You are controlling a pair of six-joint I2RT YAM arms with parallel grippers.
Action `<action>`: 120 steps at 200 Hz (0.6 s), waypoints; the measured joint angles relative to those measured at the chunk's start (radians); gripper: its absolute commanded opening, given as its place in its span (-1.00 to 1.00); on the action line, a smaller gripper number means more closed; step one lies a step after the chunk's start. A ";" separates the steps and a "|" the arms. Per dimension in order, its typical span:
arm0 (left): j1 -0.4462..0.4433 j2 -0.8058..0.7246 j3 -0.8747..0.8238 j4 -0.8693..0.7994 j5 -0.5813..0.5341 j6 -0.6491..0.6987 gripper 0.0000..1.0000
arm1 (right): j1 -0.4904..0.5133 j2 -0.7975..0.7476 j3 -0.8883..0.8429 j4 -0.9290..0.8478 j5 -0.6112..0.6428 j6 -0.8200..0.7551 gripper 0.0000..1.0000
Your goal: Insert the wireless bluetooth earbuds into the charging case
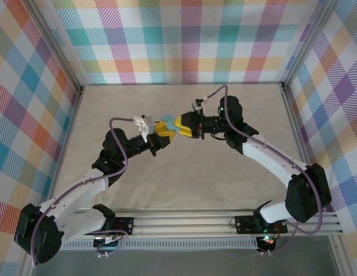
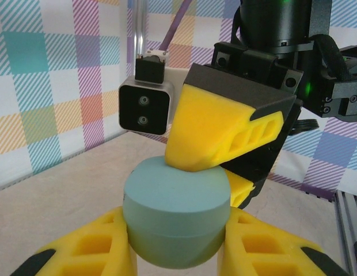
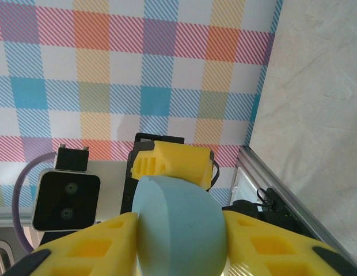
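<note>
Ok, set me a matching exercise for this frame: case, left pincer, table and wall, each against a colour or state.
Things:
1. case
2. left pincer
3. table
4. wall

Descriptions:
A. multicoloured plaid
B. shut on the case
C. teal
D. pale beige

Pairs: 1-C, 2-B, 3-D, 4-A
</note>
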 measured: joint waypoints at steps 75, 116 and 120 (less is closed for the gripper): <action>0.000 0.004 0.000 -0.003 -0.001 0.001 -0.13 | -0.003 -0.002 -0.001 -0.008 0.010 0.000 -0.56; 0.000 0.011 0.002 -0.025 -0.019 0.003 1.00 | -0.006 -0.015 -0.001 -0.056 0.051 -0.038 -0.57; 0.000 0.011 0.002 -0.030 -0.021 0.004 1.00 | -0.011 -0.018 0.000 -0.072 0.058 -0.048 -0.57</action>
